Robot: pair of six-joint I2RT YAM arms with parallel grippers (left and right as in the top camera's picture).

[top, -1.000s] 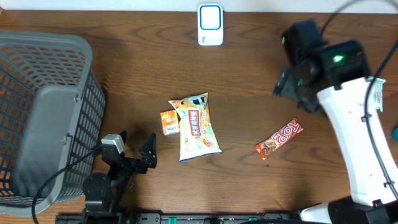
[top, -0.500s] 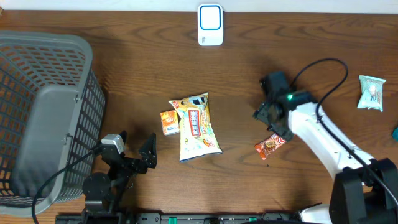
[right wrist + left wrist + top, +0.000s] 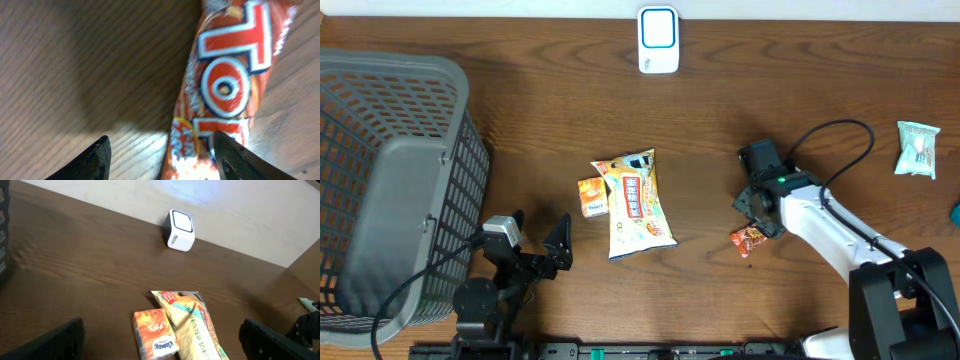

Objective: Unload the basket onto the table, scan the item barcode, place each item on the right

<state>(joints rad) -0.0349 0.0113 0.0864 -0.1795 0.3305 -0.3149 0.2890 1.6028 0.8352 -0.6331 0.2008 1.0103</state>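
Within the last second the right tool has come down from above onto the candy bar and begun narrowing, so the pickup looks underway and the scan not yet. Its fingers straddle the bar, still partly spread, with a gap on one side. The bar lies right of centre, toward the near edge. The left tool idles fully spread.
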